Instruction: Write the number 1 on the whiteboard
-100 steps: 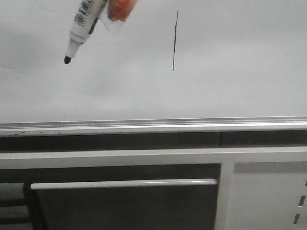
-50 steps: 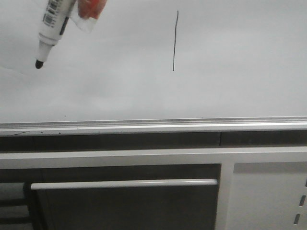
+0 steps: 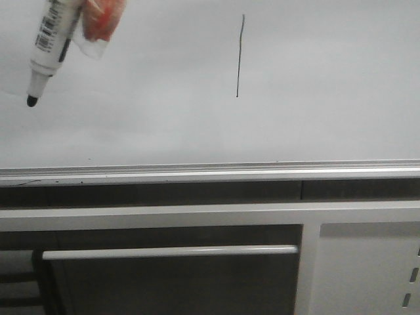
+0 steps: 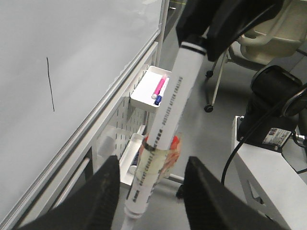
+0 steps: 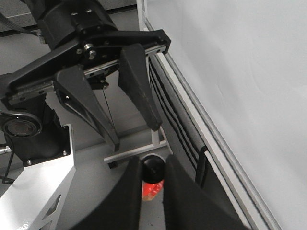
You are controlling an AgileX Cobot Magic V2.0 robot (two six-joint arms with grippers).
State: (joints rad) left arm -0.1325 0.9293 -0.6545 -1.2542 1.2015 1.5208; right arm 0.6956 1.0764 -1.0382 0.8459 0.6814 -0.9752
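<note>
The number 1 sits mid-upper on the whiteboard, w/ the light, stiff, slick-barrelled marker well left of it, clamped at its back end by the right pincer, while the left pincer hangs spread, grasping nothing.

Setting reads as a robotics lab or office workroom. Evidence: large whiteboard on a white metal frame; perforated panel carrying a small tray of markers; a wheeled chair on grey floor; robot arm base with cabling.
</note>
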